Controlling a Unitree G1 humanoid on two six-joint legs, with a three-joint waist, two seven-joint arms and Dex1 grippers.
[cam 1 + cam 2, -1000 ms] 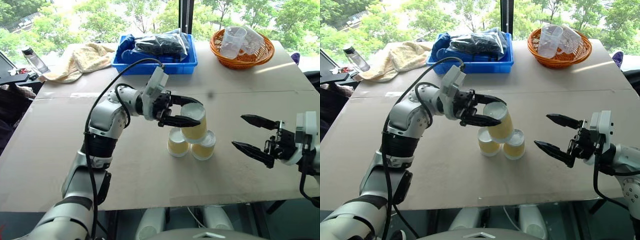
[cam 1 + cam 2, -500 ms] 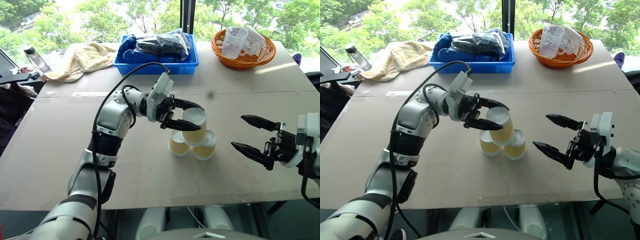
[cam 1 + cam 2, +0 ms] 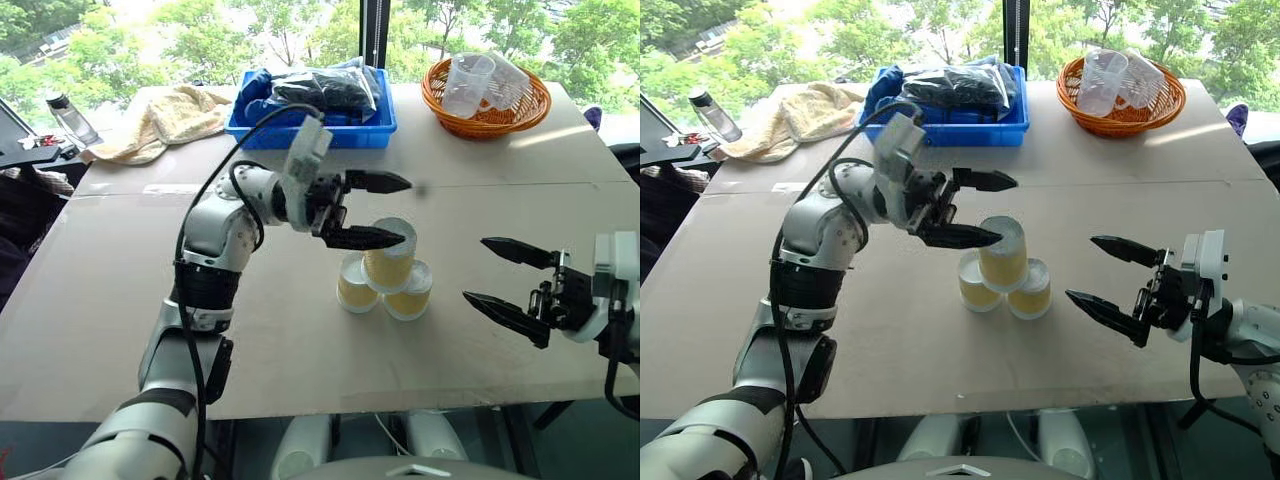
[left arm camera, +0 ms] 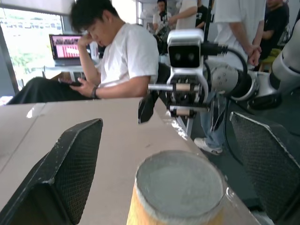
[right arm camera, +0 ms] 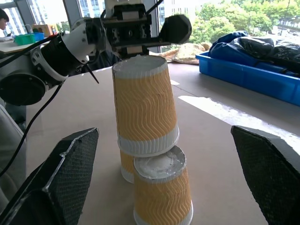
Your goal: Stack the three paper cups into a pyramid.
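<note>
The pyramid (image 3: pixel 385 272) stands (top cup (image 3: pixel 389 254) tilted); the left pincer (image 3: pixel 385 210) gapes released above it, the right pincer (image 3: pixel 505 280) released beside it.

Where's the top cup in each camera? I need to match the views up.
Left eye: top cup mid-table, on the two lower cups, by the open left gripper.
Right eye: the same, slightly further left.
Left wrist: its white base close up, bottom centre.
Right wrist: upside down, centre, leaning a little.
Shared landmark: the blue bin.
</note>
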